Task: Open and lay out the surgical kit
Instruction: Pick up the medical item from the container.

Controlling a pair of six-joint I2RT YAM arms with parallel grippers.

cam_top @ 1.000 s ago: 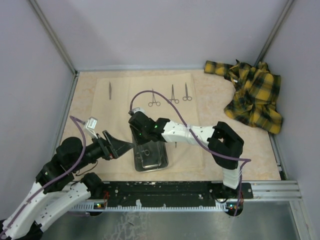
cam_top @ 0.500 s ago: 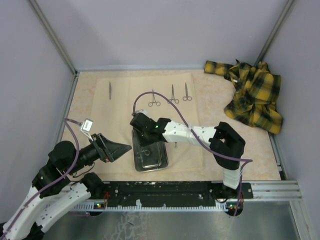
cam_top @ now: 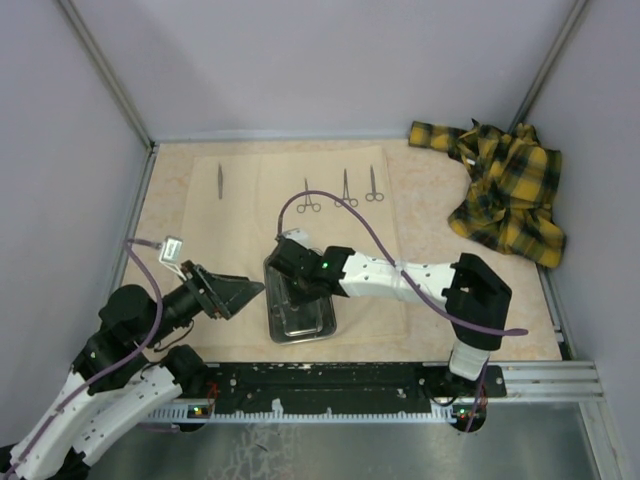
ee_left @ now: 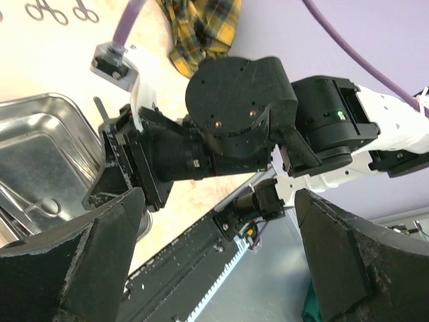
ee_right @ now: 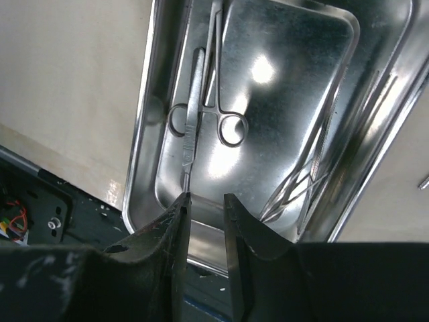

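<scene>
The steel tray [cam_top: 323,322] sits on the pale beige wrap [cam_top: 330,215] near the front. My right gripper [cam_top: 295,298] hangs above it, fingers a narrow gap apart with nothing between them [ee_right: 206,198]. Below it lie a thin flat instrument [ee_right: 194,100], ring-handled forceps [ee_right: 224,124] and more instruments along the tray's right side [ee_right: 315,174]. My left gripper [cam_top: 248,292] is wide open and empty, raised just left of the tray [ee_left: 40,154]. Tweezers [cam_top: 220,180] and three ring-handled forceps [cam_top: 308,198] [cam_top: 346,190] [cam_top: 373,185] lie in a row at the back.
A yellow-and-black plaid cloth [cam_top: 510,190] is heaped at the back right. The right arm [cam_top: 400,280] and its purple cable [cam_top: 340,205] cross over the wrap. Walls close the left, back and right sides. The black base rail [cam_top: 340,380] runs along the front.
My right gripper has moved toward the near end of the tray. My left arm has barely moved, still open.
</scene>
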